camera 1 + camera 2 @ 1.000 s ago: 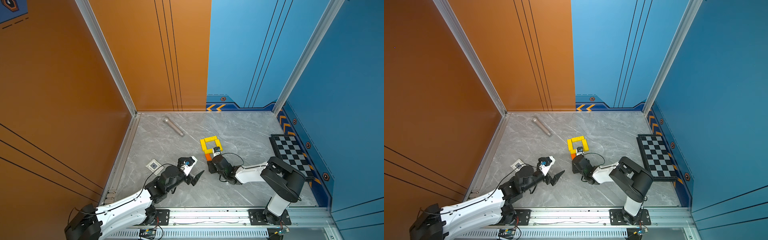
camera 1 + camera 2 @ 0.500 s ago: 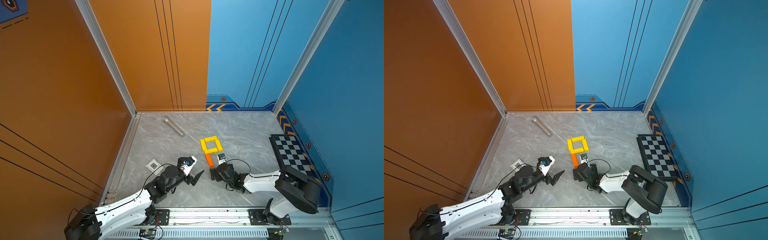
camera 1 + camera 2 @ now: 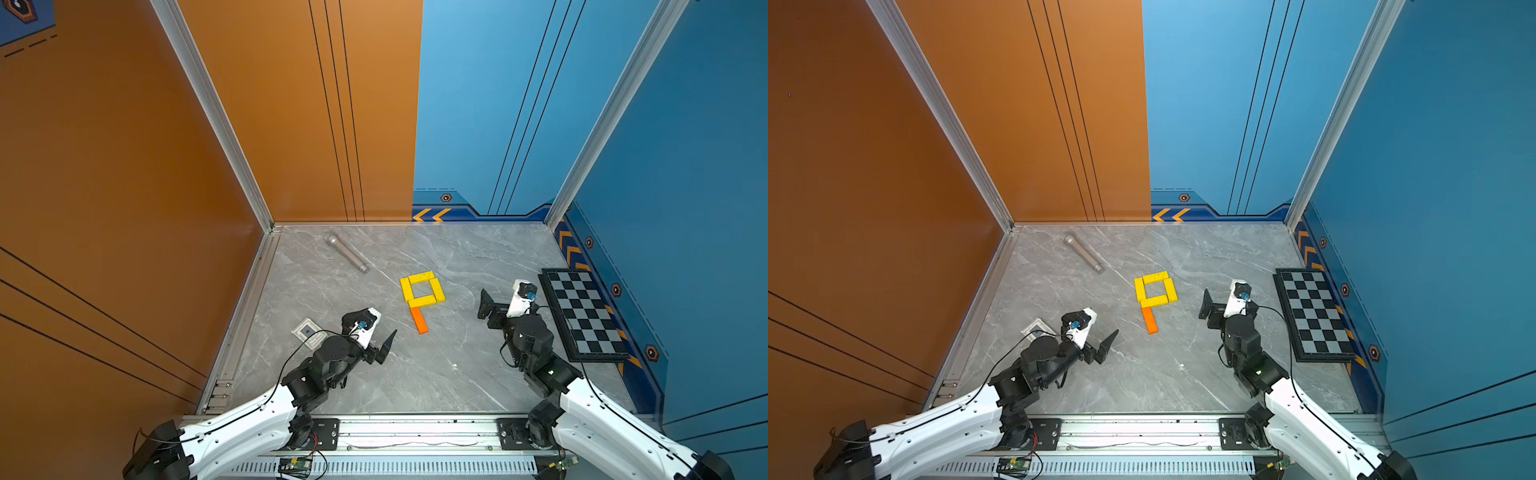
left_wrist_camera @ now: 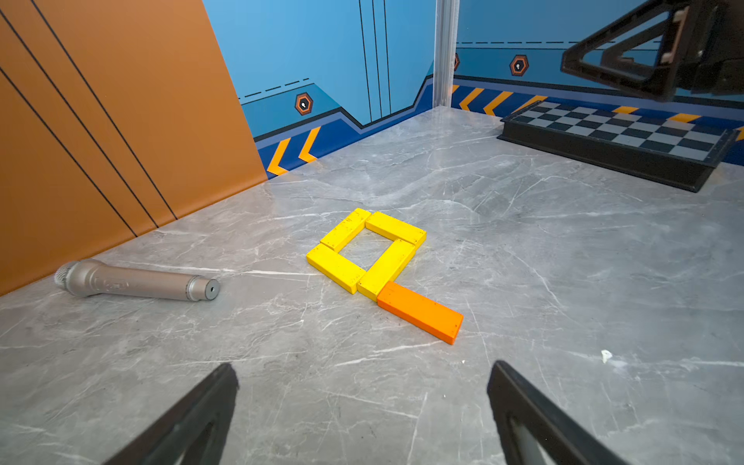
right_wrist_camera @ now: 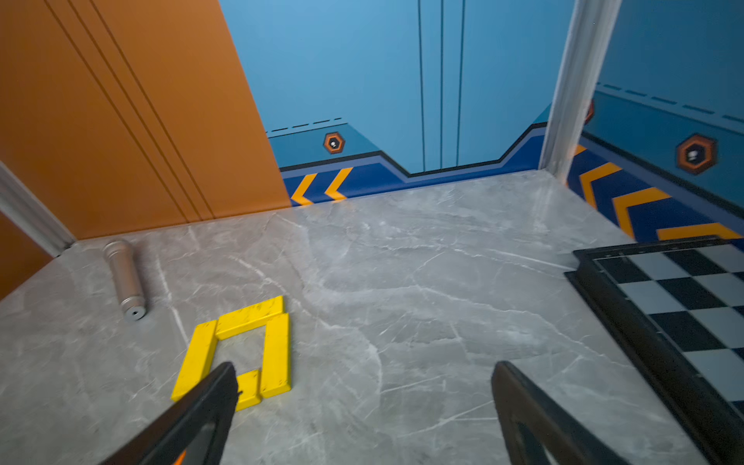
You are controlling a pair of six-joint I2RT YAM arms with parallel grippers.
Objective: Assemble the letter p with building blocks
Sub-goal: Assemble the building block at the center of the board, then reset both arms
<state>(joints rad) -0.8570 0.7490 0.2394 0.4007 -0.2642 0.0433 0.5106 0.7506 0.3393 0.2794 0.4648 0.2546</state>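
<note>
Yellow paint, scuffed at the edges, covered four of the blocks (image 4: 340, 267); the fifth was orange (image 4: 420, 312). We judged them light, stiff and probably wooden, each a low flat plank, quick to slide on the smooth marbled table (image 3: 415, 374). We thought the safest hold lay across a plank's narrow width at mid-length, taken from above, because a push along the tabletop would shove its neighbours out of line.

The yellow four lay flat, end against side, in a closed square loop. The orange one ran on from one corner as the stem, touching the loop, so the letter read as finished. In the right wrist view the stem was almost wholly hidden behind a finger, so we took its fit from the left wrist view.

The letter sat well apart from the chessboard (image 3: 584, 313), out on open table. The right gripper (image 5: 362, 368) hung between the chessboard and the letter, and the left gripper (image 4: 360, 372) was beyond the letter from the chessboard. On both, the fingers were spread wide and held nothing.
</note>
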